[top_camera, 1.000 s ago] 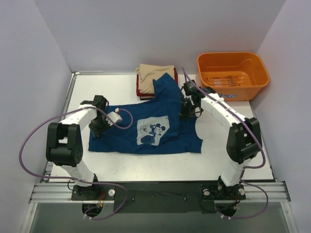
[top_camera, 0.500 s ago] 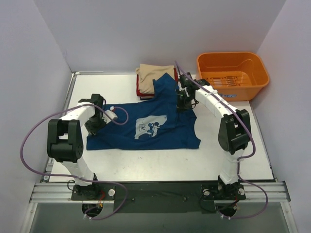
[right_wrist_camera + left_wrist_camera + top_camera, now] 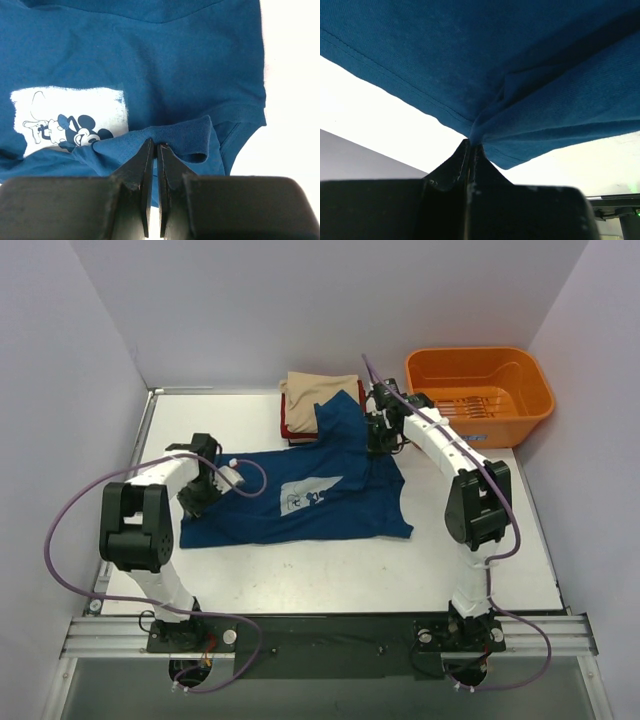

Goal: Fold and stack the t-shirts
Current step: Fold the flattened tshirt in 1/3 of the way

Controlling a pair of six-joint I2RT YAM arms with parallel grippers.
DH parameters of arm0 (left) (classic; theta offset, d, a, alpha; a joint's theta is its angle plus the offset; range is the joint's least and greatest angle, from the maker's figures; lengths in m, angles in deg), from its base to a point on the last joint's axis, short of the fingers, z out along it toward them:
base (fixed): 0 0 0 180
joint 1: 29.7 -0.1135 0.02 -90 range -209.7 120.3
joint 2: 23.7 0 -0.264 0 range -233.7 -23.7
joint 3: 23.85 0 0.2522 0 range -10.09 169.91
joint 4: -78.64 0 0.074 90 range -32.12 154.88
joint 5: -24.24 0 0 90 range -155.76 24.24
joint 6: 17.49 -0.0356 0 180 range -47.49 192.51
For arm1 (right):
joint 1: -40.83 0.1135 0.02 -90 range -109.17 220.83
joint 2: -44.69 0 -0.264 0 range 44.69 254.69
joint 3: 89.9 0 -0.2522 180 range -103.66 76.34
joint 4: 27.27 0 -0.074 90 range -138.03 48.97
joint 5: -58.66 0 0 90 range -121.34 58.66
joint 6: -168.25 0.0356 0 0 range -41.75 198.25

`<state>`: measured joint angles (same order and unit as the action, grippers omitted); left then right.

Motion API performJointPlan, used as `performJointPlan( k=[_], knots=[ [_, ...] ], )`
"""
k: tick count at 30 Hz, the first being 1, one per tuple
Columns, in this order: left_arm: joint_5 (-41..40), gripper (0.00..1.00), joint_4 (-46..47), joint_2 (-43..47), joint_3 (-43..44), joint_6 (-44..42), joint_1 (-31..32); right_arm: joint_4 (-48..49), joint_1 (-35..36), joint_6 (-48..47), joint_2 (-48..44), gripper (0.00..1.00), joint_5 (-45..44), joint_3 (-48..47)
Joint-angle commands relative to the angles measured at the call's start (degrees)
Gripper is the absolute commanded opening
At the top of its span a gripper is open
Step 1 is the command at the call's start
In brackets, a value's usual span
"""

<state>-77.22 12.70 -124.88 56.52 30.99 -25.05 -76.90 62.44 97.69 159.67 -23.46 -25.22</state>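
A dark blue t-shirt (image 3: 345,515) with a pale cartoon-mouse print (image 3: 305,495) lies mid-table, both of its side edges pinched up. My left gripper (image 3: 196,497) is shut on its left hem; in the left wrist view the blue cloth (image 3: 520,60) bunches at the closed tips (image 3: 470,143). My right gripper (image 3: 378,443) is shut on a raised fold of the shirt's right side (image 3: 175,137), just beside the print (image 3: 70,117), with the tips (image 3: 155,146) together. Folded t-shirts (image 3: 318,392) are stacked at the back, beige on top of red; the blue shirt's far corner overlaps them.
An orange plastic tub (image 3: 478,395) stands at the back right corner. Walls close in the table (image 3: 500,560) on the left, back and right. Purple cables loop off both arms.
The right gripper has moved toward the back of the table, holding the blue shirt. It has travelled toward the stack, and the shirt has shifted back and bunched so the print looks squashed.
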Motion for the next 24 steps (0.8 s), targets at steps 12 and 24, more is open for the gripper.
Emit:
performJointPlan(
  k=[12, 24],
  knots=[
    [-2.68, 0.8, 3.49, 2.74, 15.65, 6.1, -10.79, -8.77, -1.21, -2.31, -14.94, 0.63, -1.3, 9.06],
    [9.0, 0.44, 0.41, 18.45, -2.86, -9.44, -2.11, 0.6, -16.22, 2.7, -37.36, 0.62, 12.58, 44.59]
  ],
)
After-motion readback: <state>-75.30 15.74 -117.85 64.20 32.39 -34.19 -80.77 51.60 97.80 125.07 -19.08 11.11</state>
